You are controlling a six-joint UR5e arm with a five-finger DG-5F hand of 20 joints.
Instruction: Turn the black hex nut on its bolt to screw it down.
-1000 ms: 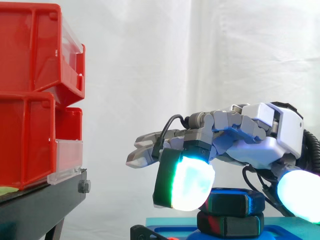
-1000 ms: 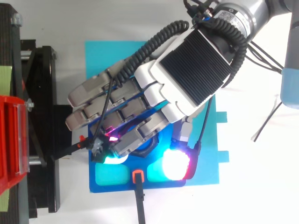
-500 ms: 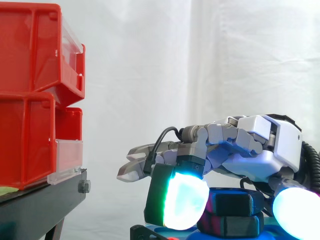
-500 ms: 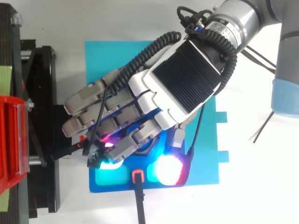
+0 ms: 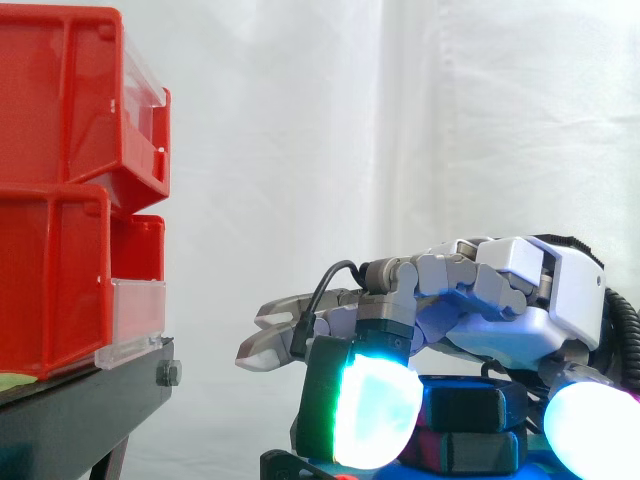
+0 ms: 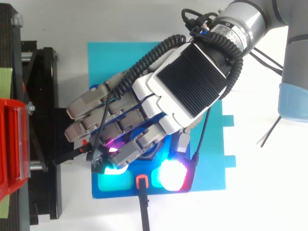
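Lying flat and level, black hex nut (image 5: 468, 408) stacked directly on a second black hex piece (image 5: 470, 451), both atop the blue base plate (image 6: 120, 192); largely covered from above.

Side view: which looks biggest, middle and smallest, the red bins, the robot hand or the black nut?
1-2. Red bins and hand: look about alike, so unranked; the bins run off the edge.
3. Black hex nut: clearly smallest.
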